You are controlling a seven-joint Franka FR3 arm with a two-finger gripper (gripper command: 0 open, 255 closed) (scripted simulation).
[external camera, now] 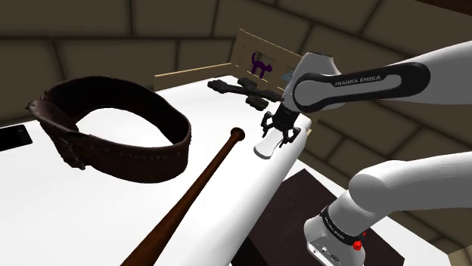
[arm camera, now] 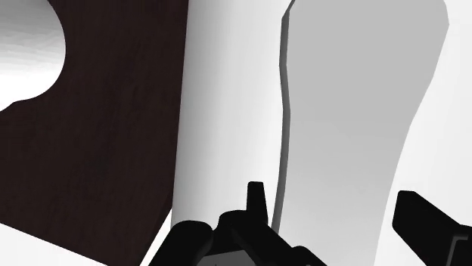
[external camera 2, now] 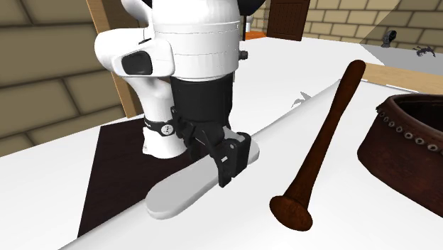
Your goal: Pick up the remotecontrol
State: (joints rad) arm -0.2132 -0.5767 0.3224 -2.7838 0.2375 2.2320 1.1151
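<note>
The remote control (external camera: 265, 146) is a plain pale grey, elongated slab lying close to the white table's (external camera: 45, 204) edge nearest the stand. My black gripper (external camera: 278, 134) hangs right over its far end. In the second exterior view the gripper (external camera 2: 216, 160) reaches down to the remote control (external camera 2: 181, 193), with one finger beside its end. Seen from the wrist, the remote control (arm camera: 355, 113) runs away from the gripper (arm camera: 336, 215), and the two fingers (arm camera: 256, 202) stand apart, one on each side of it, with small gaps showing. The gripper is open.
A brown baseball bat (external camera: 204, 181) lies beside the remote, toward the table's middle, and a coiled brown leather belt (external camera: 113, 128) lies beyond it. A black object (external camera: 242, 89) and a card with a purple cat (external camera: 261, 64) stand at the far end. The dark stand top (external camera: 299, 196) lies just off the table edge.
</note>
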